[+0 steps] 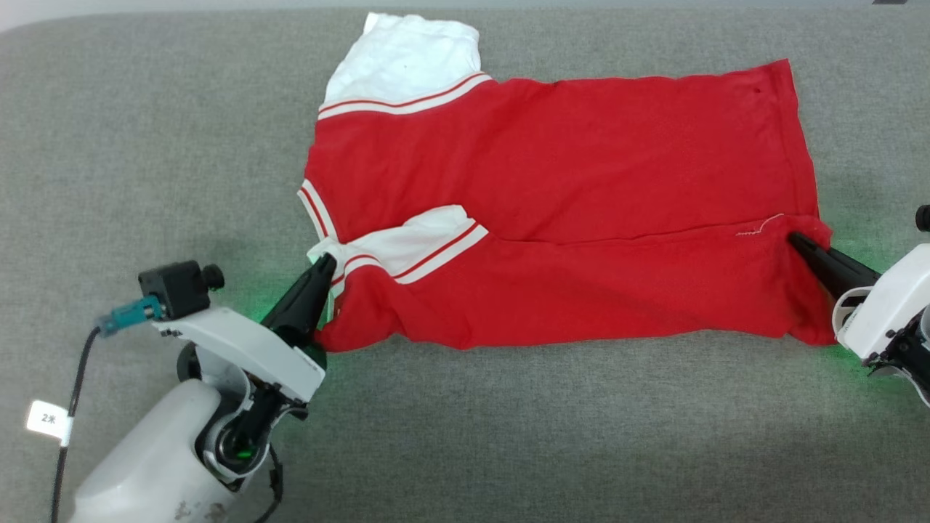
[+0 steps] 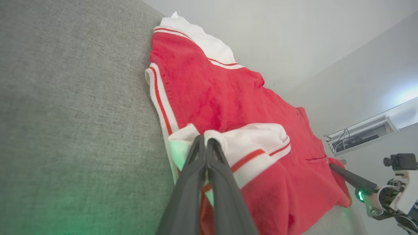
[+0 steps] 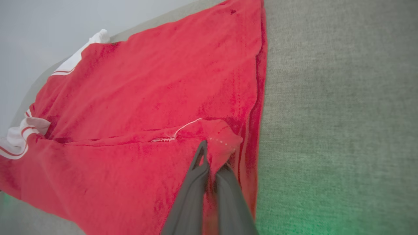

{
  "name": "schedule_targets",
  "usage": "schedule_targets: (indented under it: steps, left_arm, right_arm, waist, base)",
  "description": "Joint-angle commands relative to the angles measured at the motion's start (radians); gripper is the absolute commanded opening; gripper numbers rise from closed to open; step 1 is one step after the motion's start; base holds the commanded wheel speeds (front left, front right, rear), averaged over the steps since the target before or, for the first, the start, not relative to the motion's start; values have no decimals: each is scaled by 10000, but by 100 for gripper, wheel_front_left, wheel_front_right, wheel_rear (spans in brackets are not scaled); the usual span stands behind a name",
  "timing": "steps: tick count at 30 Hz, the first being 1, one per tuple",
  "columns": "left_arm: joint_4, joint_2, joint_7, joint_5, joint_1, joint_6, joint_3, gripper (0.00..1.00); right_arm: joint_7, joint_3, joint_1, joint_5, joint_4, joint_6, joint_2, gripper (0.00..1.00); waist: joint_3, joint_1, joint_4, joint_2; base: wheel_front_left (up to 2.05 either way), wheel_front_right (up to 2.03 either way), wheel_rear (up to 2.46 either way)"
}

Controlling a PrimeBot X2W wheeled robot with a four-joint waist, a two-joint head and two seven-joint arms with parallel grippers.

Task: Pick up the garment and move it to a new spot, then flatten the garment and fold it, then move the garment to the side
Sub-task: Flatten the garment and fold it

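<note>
The garment (image 1: 567, 167) is a red shirt with white striped sleeves, lying sideways on the grey surface, its near long edge folded up over the body. My left gripper (image 1: 325, 263) is shut on the garment's near white sleeve (image 2: 248, 143), pinching the cloth at the fold (image 2: 206, 139). My right gripper (image 1: 793, 240) is shut on the garment's hem corner (image 3: 225, 140) at the right end. The far sleeve (image 1: 410, 62) lies flat at the top left. The chest lettering is hidden.
The grey fabric surface (image 1: 145, 160) stretches wide to the left and along the near side (image 1: 545, 436). A pale wall (image 2: 294, 39) stands beyond its far edge. A shelf with cables (image 2: 359, 137) shows in the left wrist view.
</note>
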Motion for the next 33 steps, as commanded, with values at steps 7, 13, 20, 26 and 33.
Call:
schedule_targets:
  steps: [7, 13, 20, 26, 33]
  left_arm:
    - [236, 651, -32, 496, -588, -25, -598, 100]
    - [-127, 1554, 744, 1331, -1129, 446, -1050, 100]
    - [-1851, 2670, 3339, 1153, -1304, 1669, -1563, 100]
    - [-3642, 3439, 6081, -109, -1001, 2652, -1940, 100]
    - [-3475, 3312, 6809, -588, -731, 2842, -2201, 100]
  right_arm:
    - [-1091, -8, 87, -595, 59, -16, 0, 100]
    - [-1710, -346, 475, -612, -347, -16, -344, 100]
    - [-1901, -514, 674, -981, -671, -16, -530, 100]
    - [-1929, -575, 608, -1224, -849, -16, -494, 100]
    - [-1926, -707, 468, -1418, -952, -16, -447, 100]
  waist:
    - [-227, 0, 94, 0]
    - [-554, 0, 260, 0]
    - [-690, 0, 257, 0]
    - [-546, 0, 126, 0]
    - [-279, 0, -154, 0]
  base:
    - [0, 0, 0]
    - [0, 0, 0]
    - [0, 0, 0]
    - [0, 0, 0]
    - [0, 0, 0]
